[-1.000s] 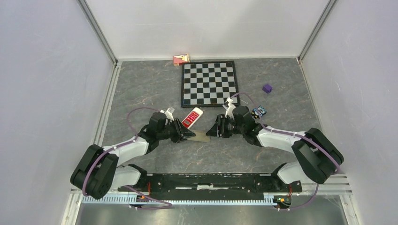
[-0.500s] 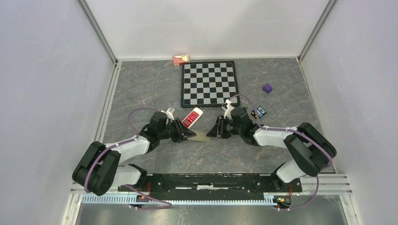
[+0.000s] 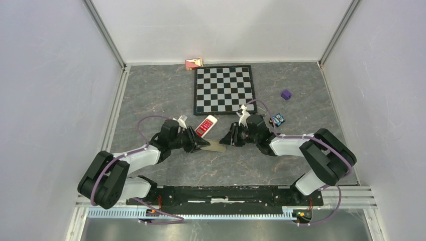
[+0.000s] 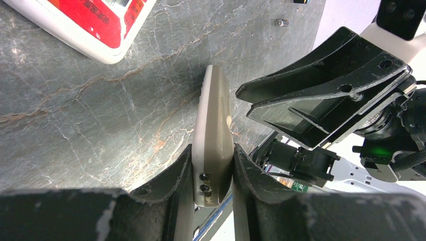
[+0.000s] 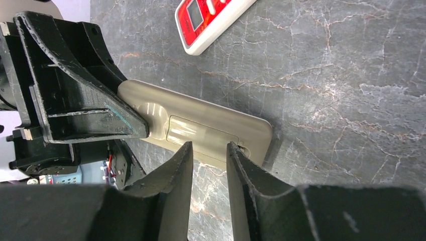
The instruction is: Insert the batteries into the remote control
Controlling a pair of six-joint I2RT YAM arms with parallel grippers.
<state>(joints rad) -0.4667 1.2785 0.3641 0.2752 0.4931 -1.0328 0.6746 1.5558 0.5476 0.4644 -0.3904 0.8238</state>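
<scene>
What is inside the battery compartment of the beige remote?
Only the closed cover shows, on the back of the beige remote that the left gripper holds on its edge. The cover hides the inside, so whether it is loaded cannot be told.

Left tool clamped, right tool slightly parted, tips facing each other closely

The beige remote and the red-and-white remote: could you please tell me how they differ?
The beige remote is plain; the red-and-white remote is brightly coloured. The beige remote is clamped between the left fingers, back showing; the red-and-white remote lies free, face up. Both are slim handsets.
</scene>
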